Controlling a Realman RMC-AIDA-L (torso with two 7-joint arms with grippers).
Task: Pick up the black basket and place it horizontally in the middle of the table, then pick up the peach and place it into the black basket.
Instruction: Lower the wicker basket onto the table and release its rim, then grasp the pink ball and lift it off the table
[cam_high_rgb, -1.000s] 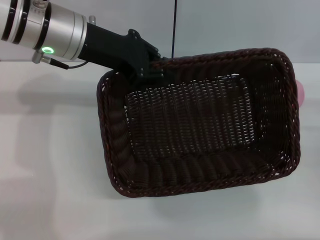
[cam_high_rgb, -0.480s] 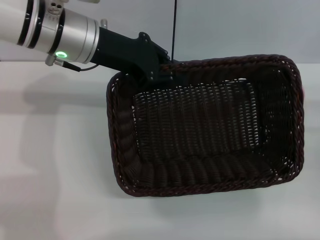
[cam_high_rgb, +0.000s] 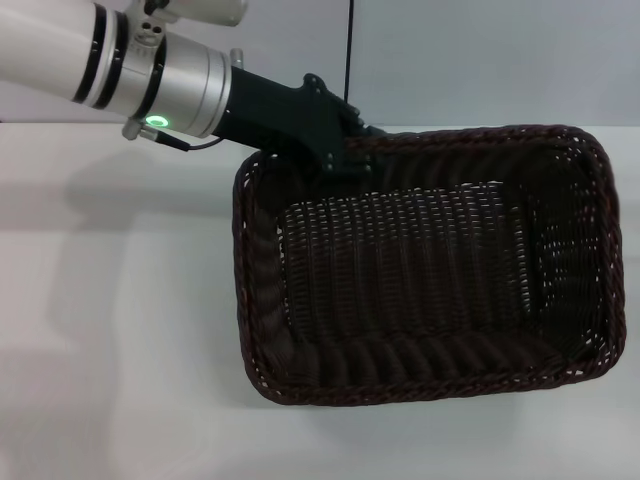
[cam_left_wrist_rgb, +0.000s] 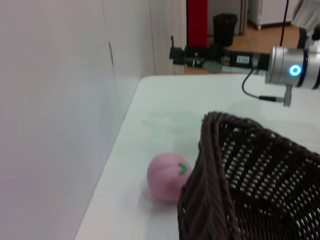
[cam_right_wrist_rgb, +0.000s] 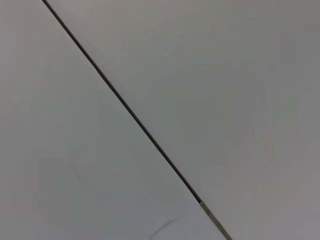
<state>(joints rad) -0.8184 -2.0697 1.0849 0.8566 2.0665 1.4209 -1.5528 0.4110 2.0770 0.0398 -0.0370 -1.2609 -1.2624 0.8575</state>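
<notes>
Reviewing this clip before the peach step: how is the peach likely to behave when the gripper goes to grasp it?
The peach looks round and smooth, so it could roll on the table if nudged. It lies close by the black basket, which may crowd a grasp. It looks small, so probably light.

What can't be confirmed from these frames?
- Head view: the left gripper meets the black basket at its far rim; its hold is hidden by its body.
- Head view: the peach is out of sight; only the left wrist view shows it.
- Right gripper: only in the left wrist view.
</notes>
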